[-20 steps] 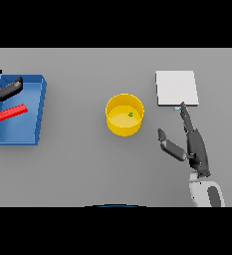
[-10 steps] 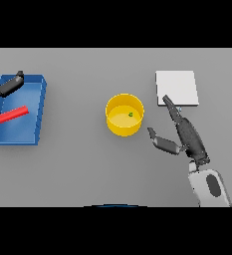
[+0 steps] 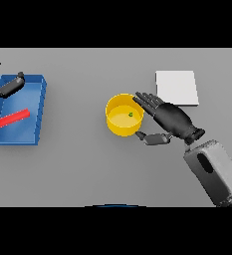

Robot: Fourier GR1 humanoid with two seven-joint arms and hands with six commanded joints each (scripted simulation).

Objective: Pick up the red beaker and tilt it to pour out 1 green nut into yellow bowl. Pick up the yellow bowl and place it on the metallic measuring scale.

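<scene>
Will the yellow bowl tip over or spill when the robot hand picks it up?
Probably not. The bowl looks wide and low with a flat bottom, so it should stay steady. It seems stiff, and light, holding only a tiny green nut. The nut might roll around if the right robot hand tilts it.

Right hand [image 3: 170, 119] open beside yellow bowl [image 3: 123, 115].

One yellow bowl [image 3: 123, 121], one green nut [image 3: 131, 115], one red beaker [image 3: 9, 120], one blue tray [image 3: 38, 107], one scale [image 3: 176, 87].
</scene>
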